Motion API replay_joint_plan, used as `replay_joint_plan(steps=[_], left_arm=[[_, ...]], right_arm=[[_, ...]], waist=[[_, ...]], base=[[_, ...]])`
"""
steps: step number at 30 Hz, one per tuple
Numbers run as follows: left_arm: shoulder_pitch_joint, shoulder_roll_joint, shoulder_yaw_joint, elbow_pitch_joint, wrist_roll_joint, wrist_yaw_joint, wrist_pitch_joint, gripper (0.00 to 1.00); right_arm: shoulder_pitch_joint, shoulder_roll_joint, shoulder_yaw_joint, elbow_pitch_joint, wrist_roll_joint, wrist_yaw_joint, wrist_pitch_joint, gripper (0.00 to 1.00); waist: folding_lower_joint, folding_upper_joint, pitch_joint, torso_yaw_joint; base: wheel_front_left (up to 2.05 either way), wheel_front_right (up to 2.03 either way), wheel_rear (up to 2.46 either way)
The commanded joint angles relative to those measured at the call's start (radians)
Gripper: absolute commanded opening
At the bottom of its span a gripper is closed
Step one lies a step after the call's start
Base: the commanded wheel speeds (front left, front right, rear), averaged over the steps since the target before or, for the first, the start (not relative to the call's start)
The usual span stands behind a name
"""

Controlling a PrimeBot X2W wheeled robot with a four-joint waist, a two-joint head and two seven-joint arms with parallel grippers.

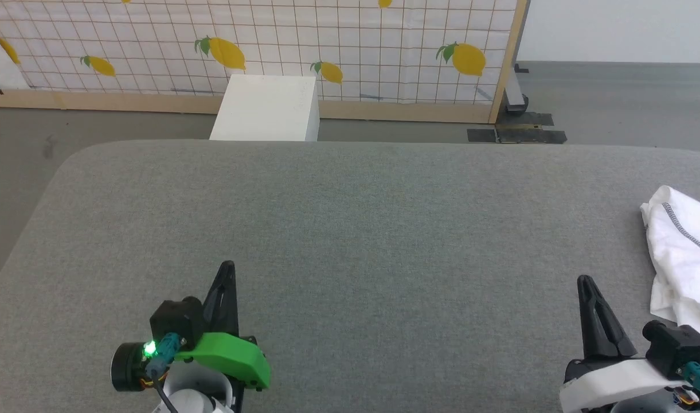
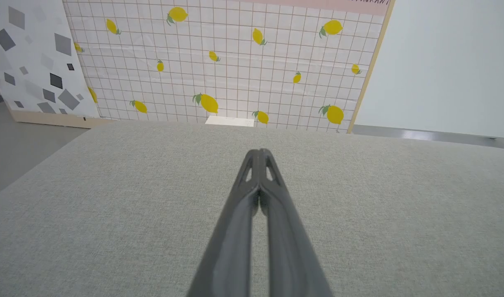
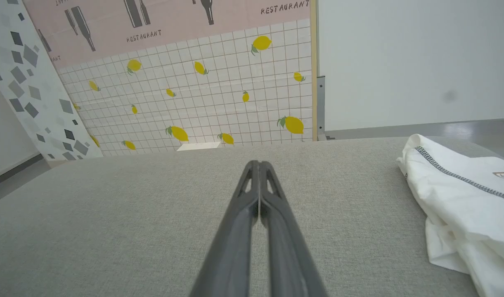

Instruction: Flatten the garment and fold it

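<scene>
The garment (image 1: 685,258) lies bunched at the right edge of the grey padded table (image 1: 350,229), white with a dark zigzag seam; the right wrist view shows the garment (image 3: 462,198) to the right of the fingers, partly cut off by the frame. My right gripper (image 1: 583,281) is shut and empty, hovering just left of the cloth without touching it; its tips (image 3: 259,163) meet. My left gripper (image 1: 228,265) is shut and empty over bare table at the lower left, fingertips pressed together (image 2: 258,152).
A rigid white box (image 1: 268,109) stands on the floor behind the table's far edge. A lemon-patterned panel (image 1: 258,46) on a wooden frame closes off the back. Grey floor lies to the left and at the far right.
</scene>
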Motion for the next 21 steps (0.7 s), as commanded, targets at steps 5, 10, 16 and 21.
replay_joint_plan(steps=[5,10,16,21], left_arm=[[0.015,-0.001,0.009,-0.017,0.014,-0.005,0.013,0.00],[0.018,-0.001,0.014,-0.027,0.023,-0.005,0.023,0.00],[0.022,-0.002,0.021,-0.039,0.033,-0.006,0.035,0.00],[0.026,-0.002,0.029,-0.053,0.045,-0.007,0.050,0.00]], right_arm=[[-0.017,0.000,0.007,-0.011,-0.018,0.000,0.015,0.00],[-0.020,0.000,0.010,-0.015,-0.027,0.000,0.026,0.00],[-0.024,0.000,0.014,-0.021,-0.038,-0.001,0.038,0.00],[-0.028,0.000,0.019,-0.027,-0.051,-0.001,0.052,0.00]], waist=[[0.0000,0.0000,0.001,0.001],[0.0000,0.0000,0.002,0.001],[0.0000,0.0000,0.004,0.002],[0.0000,0.0000,0.005,0.002]], base=[[0.00,0.00,0.00],[0.00,0.00,0.00],[0.00,0.00,0.00],[0.00,0.00,0.00]])
